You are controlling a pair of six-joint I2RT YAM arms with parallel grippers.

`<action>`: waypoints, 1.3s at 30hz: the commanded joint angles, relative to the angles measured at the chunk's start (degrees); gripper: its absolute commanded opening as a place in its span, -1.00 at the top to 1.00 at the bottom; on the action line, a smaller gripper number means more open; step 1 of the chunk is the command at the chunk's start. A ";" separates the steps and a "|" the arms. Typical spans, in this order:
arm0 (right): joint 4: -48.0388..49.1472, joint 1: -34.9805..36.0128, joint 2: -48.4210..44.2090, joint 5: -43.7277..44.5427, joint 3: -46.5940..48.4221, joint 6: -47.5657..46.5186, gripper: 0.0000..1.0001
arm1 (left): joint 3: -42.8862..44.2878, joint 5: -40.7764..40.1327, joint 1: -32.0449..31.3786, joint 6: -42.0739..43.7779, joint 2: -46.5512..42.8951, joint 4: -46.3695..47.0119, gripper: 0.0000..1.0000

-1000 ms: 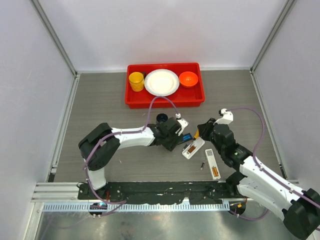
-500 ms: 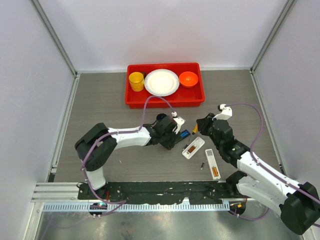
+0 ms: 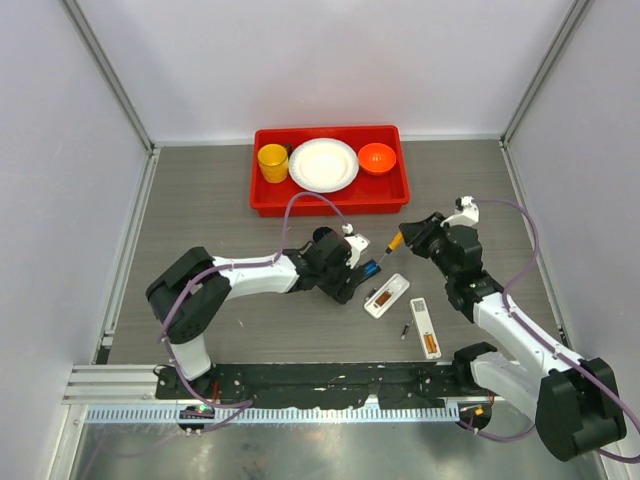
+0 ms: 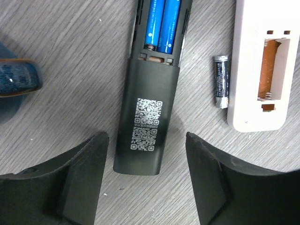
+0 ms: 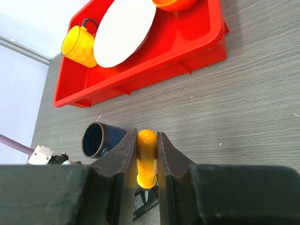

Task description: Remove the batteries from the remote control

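Note:
A black remote [image 4: 145, 126] lies back up on the table with its compartment open and two bright blue batteries [image 4: 161, 23] inside. My left gripper [image 4: 146, 187] is open, its fingers [image 4: 79, 183] standing either side of the remote's near end without touching it. A dark grey battery [image 4: 221, 87] lies loose between the black remote and a white remote [image 4: 262, 70] whose compartment is empty. My right gripper [image 5: 146, 140] is shut on the orange-handled screwdriver [image 5: 146, 161] and holds it above the table. In the top view the left gripper [image 3: 352, 272] is at the black remote [image 3: 371, 269] and the right gripper [image 3: 408, 237] is behind the white remote [image 3: 386, 296].
A dark blue cup [image 3: 323, 237] lies just behind the left gripper. A second white piece with an orange inside [image 3: 425, 327] and a small dark item [image 3: 406, 329] lie near the front. A red tray [image 3: 392, 197] at the back holds a yellow cup [image 3: 272, 162], a white plate [image 3: 323, 164] and an orange bowl [image 3: 377, 157].
My right gripper has moved back, away from the remotes, with the screwdriver still in it. My left gripper has opened wider and stays over the black remote.

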 commanded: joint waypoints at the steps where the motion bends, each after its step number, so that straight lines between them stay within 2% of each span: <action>1: 5.80 -1.47 0.30 -6.65 -0.14 2.94 0.98 | -1.70 1.71 0.21 0.16 0.44 -4.34 -0.47; 6: 5.36 -1.65 -0.31 -6.74 -0.23 2.94 0.98 | -1.88 0.84 0.21 0.34 0.61 -4.43 -0.53; 15: 4.92 -1.65 1.53 -6.30 0.56 0.92 0.98 | -0.39 -1.19 0.39 1.22 3.07 -5.39 -0.47; 19: 4.57 -1.65 1.71 -5.78 0.48 0.39 0.98 | 0.23 -4.17 0.48 1.22 3.78 -5.92 -0.41; 24: 3.95 -1.65 1.53 -5.07 0.48 -0.31 0.98 | 0.32 -7.77 0.48 1.04 4.04 -6.80 -0.43; 28: 4.04 -1.65 1.97 -4.90 0.39 -0.57 0.98 | 0.05 -6.73 0.48 1.22 3.69 -6.54 -0.41; 33: 3.95 -1.65 2.67 -4.28 0.39 -1.36 0.98 | 1.19 0.20 0.48 1.92 5.36 -7.33 -0.19; 35: 3.95 -1.65 2.93 -3.76 0.21 -1.63 0.98 | 1.72 1.09 0.48 2.18 6.50 -7.85 -0.05; 39: 3.43 -1.74 3.37 -2.96 0.21 -2.51 0.98 | 2.34 1.10 0.48 2.10 7.29 -8.56 0.07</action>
